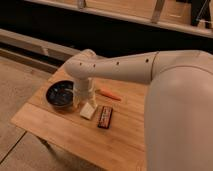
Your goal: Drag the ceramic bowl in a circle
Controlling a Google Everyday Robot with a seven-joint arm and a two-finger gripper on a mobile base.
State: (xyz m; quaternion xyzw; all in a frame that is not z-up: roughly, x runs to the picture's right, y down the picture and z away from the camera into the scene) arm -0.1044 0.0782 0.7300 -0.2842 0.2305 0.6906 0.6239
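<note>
The ceramic bowl (60, 94) is round, shallow and dark blue-black, and sits on the left part of the wooden table (65, 131). My white arm reaches in from the right and bends down over the table. My gripper (80, 103) hangs at the bowl's right rim, between the bowl and the pale block (88, 111). The gripper hides the bowl's right edge.
A small dark rectangular box (104, 117) lies right of the pale block. An orange carrot-like stick (109, 94) lies behind them. My arm's large white body (180, 120) covers the table's right side. A dark shelf unit stands behind the table.
</note>
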